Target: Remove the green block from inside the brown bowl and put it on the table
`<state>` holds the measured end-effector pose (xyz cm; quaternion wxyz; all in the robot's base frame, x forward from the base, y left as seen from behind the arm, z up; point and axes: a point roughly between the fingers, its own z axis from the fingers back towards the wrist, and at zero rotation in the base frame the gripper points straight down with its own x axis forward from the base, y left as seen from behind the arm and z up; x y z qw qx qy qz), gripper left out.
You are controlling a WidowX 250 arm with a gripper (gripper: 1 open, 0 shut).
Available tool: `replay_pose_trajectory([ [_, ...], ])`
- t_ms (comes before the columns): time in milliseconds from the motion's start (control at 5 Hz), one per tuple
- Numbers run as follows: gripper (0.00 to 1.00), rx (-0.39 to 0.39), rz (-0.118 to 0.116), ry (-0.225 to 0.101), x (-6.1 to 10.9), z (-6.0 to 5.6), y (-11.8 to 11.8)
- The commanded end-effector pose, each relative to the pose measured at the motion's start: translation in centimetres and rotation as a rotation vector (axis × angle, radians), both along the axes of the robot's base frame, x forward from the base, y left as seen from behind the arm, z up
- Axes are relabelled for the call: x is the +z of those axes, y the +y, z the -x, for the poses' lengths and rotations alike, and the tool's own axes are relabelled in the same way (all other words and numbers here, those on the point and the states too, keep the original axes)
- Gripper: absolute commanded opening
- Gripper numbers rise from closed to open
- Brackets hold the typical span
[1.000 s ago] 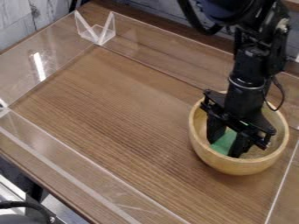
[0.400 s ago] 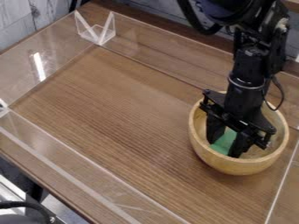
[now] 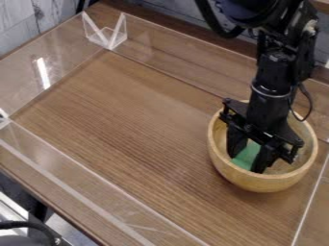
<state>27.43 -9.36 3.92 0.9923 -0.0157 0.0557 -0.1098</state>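
While the black metal robot gripper (image 3: 261, 154) points down w/ its fingers drawn in narrow, the small flat bright green block (image 3: 247, 157) sits right at its fingertips, partly hidden behind them; can't tell if it's gripped. Around the fingers & block runs the thick rim of the round light-brown wooden bowl (image 3: 233, 173), block inside. Under & beyond the bowl, the brown wood-grain tabletop (image 3: 122, 120) spreads out, w/ a clear plastic wall (image 3: 77, 188) along its edge. Well apart from the gripper, at the far side, stands a whitish angular piece (image 3: 107, 35).
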Motion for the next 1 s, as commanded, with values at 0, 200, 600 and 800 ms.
replay_pose_trajectory([
  [0,0.0,0.011,0.022,-0.088,2.4,-1.3,0.0],
  [200,0.0,0.014,0.025,-0.093,3.0,-1.2,0.2],
  [600,0.0,0.035,0.026,-0.117,5.2,-1.2,1.0],
  [800,0.0,0.041,0.029,-0.134,6.1,-1.2,1.4],
])
